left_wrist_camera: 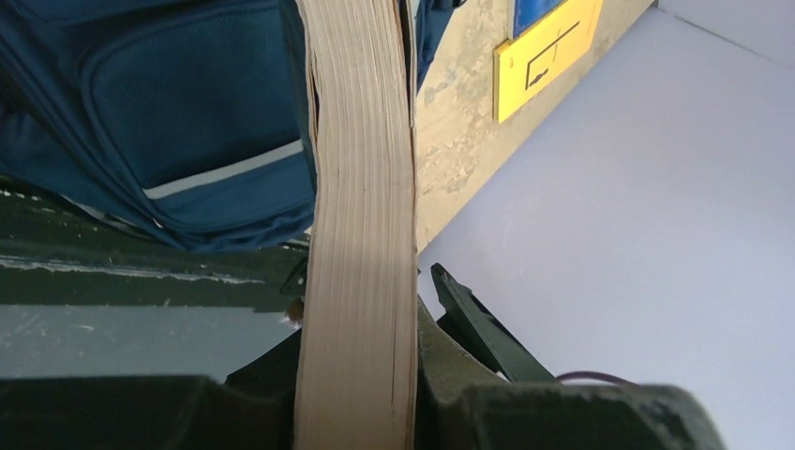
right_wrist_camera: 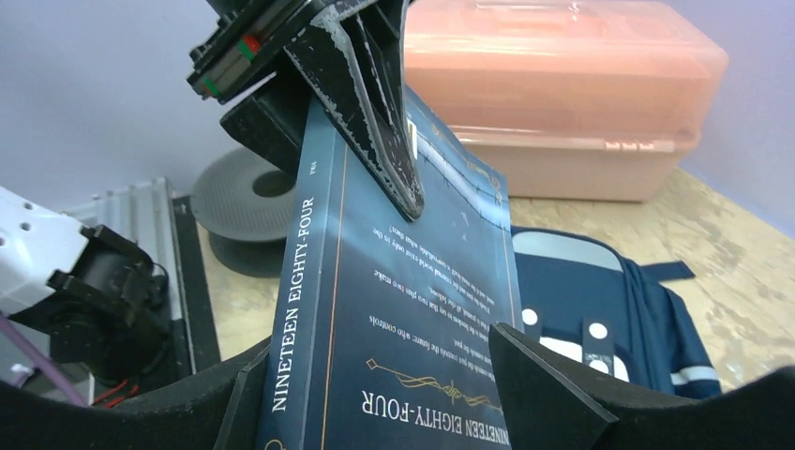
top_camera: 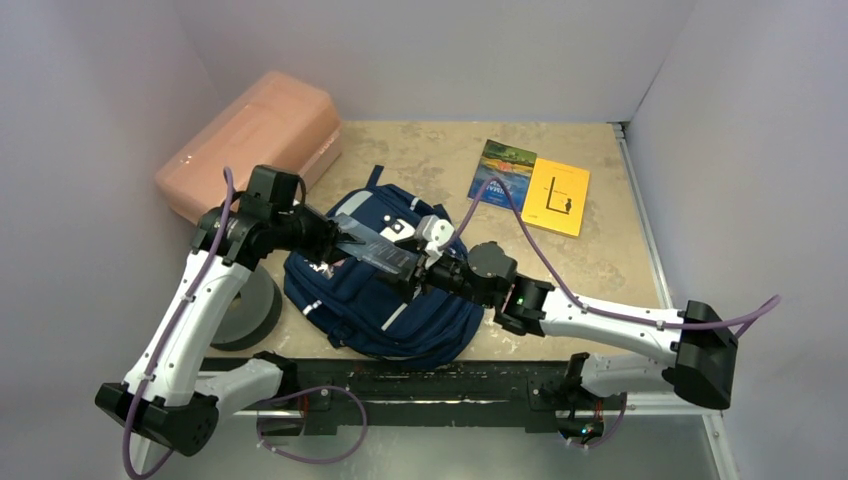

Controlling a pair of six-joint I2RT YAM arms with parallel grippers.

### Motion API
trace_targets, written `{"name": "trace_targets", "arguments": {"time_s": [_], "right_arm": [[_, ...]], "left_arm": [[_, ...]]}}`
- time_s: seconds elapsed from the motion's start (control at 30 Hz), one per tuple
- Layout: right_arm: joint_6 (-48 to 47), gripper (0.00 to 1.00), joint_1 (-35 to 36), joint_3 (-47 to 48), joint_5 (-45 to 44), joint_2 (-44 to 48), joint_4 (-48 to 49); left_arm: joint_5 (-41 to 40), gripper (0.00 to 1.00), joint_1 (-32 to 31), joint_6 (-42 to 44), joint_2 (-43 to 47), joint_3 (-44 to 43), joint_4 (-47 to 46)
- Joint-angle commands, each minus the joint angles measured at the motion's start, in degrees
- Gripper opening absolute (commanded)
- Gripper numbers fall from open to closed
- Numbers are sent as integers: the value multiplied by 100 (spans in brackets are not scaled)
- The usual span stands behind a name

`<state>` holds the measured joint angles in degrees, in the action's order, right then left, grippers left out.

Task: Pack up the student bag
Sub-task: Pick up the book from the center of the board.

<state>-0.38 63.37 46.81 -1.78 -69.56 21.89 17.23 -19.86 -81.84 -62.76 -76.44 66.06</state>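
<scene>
The navy student bag (top_camera: 400, 320) lies flat in the table's middle; it also shows in the left wrist view (left_wrist_camera: 187, 122) and the right wrist view (right_wrist_camera: 600, 300). A dark blue book titled Nineteen Eighty-Four (top_camera: 378, 250) is held in the air above it. My left gripper (top_camera: 335, 240) is shut on the book's far end; its page edge (left_wrist_camera: 361, 234) sits clamped between the jaws (left_wrist_camera: 361, 347). My right gripper (top_camera: 425, 268) is open, its jaws (right_wrist_camera: 370, 352) wide apart on either side of the book's near end (right_wrist_camera: 403, 309).
A salmon-pink plastic box (top_camera: 250, 140) stands at the back left. A yellow book (top_camera: 558, 195) and a colourful book (top_camera: 505, 170) lie at the back right. A grey round disc (top_camera: 250, 310) sits left of the bag. A black rail (top_camera: 430, 380) runs along the near edge.
</scene>
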Motion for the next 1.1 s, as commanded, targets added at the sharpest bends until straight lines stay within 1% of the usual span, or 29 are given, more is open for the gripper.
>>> {"name": "trace_targets", "arguments": {"time_s": [0.0, 0.17, 0.3, 0.4, 0.47, 0.53, 0.57, 0.6, 0.63, 0.67, 0.7, 0.73, 0.77, 0.8, 0.83, 0.87, 0.9, 0.97, 1.0, 1.03, 1.07], "right_arm": [[135, 75, -183, -354, 153, 241, 847], [-158, 74, -176, -835, 87, 429, 1170], [-193, 72, -177, -1205, -25, 649, 1606], [-384, 71, -177, -1536, 27, 824, 2016], [-504, 67, -177, -1626, 22, 786, 2210], [-679, 59, -176, -1751, -40, 708, 2570], [-727, 49, -176, -1791, -70, 680, 2791], [-726, 41, -178, -1767, -80, 650, 2822], [-645, 25, -178, -1669, -109, 608, 2731], [-556, 6, -184, -1518, -254, 557, 2502], [-423, 0, -189, -1322, -597, 499, 2132], [-172, 0, -199, -1115, -1044, 490, 1667], [92, 0, -222, -996, -1581, 559, 1274], [459, 0, -240, -952, -2127, 730, 904], [823, 0, -263, -961, -2680, 944, 557], [1255, 0, -339, -918, -3267, 1187, 58], [1766, 0, -464, -720, -3641, 1402, -825], [2591, 0, -706, -225, -4327, 1748, -2610], [3018, 0, -712, 30, -5014, 1922, -3458], [4148, 0, -763, 896, -5809, 2051, -5890], [4607, 0, -811, 1260, -5921, 1978, -6795]], "left_arm": [[1029, 0, 64, -401, 404, 14, -348], [1142, 0, 102, -657, 607, 211, -429], [1245, 0, 130, -851, 706, 429, -563], [1323, 0, 157, -981, 759, 545, -649], [1466, 0, 158, -1130, 797, 657, -813], [1594, 0, 158, -1229, 825, 737, -975], [1622, 0, 158, -1244, 827, 736, -1011], [1639, 0, 158, -1238, 827, 736, -1070], [1646, 11, 158, -1189, 827, 741, -1133], [1616, 28, 158, -1091, 825, 724, -1211], [1503, 45, 158, -920, 827, 673, -1287], [1305, 65, 158, -633, 815, 568, -1270], [1045, 81, 158, -251, 775, 391, -1123], [757, 91, 158, 269, 759, 227, -1010], [417, 95, 158, 1050, 756, 112, -942], [21, 96, 151, 1583, 779, 27, -824], [-324, 96, 126, 2095, 852, 36, -837], [-642, 94, 11, 2857, 1127, 587, -1356], [-579, 91, -60, 3102, 1279, 964, -1814], [-705, 90, -1051, 3763, 1331, 1705, -3032], [-933, 90, -1591, 4085, 1092, 1714, -3109]]}}
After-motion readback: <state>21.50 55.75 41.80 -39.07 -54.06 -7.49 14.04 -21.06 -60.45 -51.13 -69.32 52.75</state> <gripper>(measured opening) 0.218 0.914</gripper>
